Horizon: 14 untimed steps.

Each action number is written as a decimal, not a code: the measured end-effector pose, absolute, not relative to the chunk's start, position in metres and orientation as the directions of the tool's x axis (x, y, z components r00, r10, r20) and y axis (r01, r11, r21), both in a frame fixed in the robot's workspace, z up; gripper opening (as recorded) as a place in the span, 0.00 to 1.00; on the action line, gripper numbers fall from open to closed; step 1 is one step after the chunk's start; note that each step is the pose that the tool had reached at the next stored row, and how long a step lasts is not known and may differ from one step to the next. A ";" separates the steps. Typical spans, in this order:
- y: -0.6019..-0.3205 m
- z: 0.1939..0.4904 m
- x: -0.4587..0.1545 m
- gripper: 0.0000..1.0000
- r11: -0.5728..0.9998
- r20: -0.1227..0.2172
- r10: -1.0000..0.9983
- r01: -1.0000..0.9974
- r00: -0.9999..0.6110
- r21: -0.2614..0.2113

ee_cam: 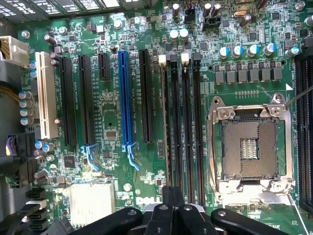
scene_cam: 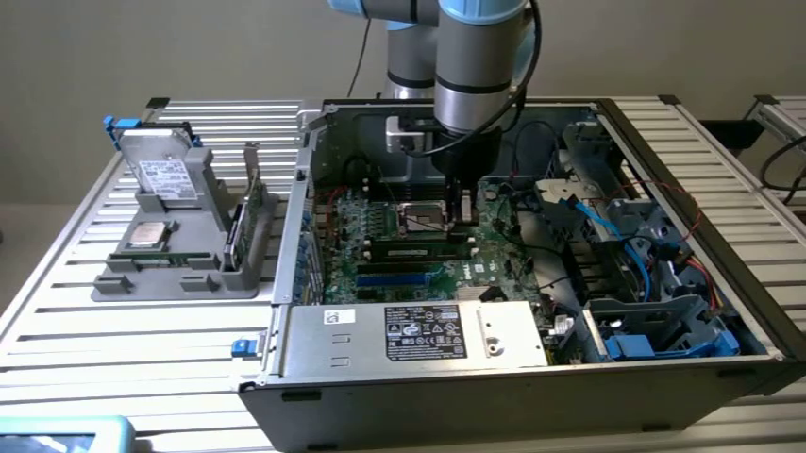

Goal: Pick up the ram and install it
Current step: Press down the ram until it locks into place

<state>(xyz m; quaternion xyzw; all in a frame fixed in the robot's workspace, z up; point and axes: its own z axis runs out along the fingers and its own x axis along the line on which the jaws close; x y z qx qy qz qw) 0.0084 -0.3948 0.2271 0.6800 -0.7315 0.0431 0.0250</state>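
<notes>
With its jaws closed, the gripper [scene_cam: 461, 215] pressed on the ram [scene_cam: 413, 252], which lay seated in a slot [ee_cam: 187, 132] on the motherboard [scene_cam: 403, 226]; any misalignment under that push could have cracked the slot's latches.

Exterior high, angled down, wrist close overhead, both on motherboard [scene_cam: 403, 250].

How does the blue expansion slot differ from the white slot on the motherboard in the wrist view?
The blue slot is narrow; the white slot is clearly wider. The blue slot ends in a light blue latch; the white slot shows no such latch. The blue slot sits between black slots, while the white slot is the outermost of the row. Both are empty and lie parallel on the green motherboard.
</notes>
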 end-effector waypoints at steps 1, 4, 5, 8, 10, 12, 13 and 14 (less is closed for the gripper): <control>-0.395 0.227 0.008 0.11 0.072 0.095 -0.993 -0.997 -0.074 -0.029; -0.395 0.227 0.008 0.11 0.072 0.096 -0.993 -0.997 -0.074 -0.030; -0.395 0.227 0.008 0.11 0.072 0.096 -0.993 -0.997 -0.074 -0.030; -0.395 0.226 0.008 0.11 0.072 0.097 -0.993 -0.997 -0.074 -0.031; -0.395 0.226 0.008 0.11 0.072 0.097 -0.993 -0.997 -0.074 -0.031; -0.395 0.226 0.008 0.11 0.072 0.097 -0.993 -0.997 -0.074 -0.032; -0.395 0.226 0.008 0.11 0.072 0.097 -0.993 -0.997 -0.074 -0.032; -0.395 0.226 0.008 0.11 0.072 0.097 -0.993 -0.997 -0.074 -0.032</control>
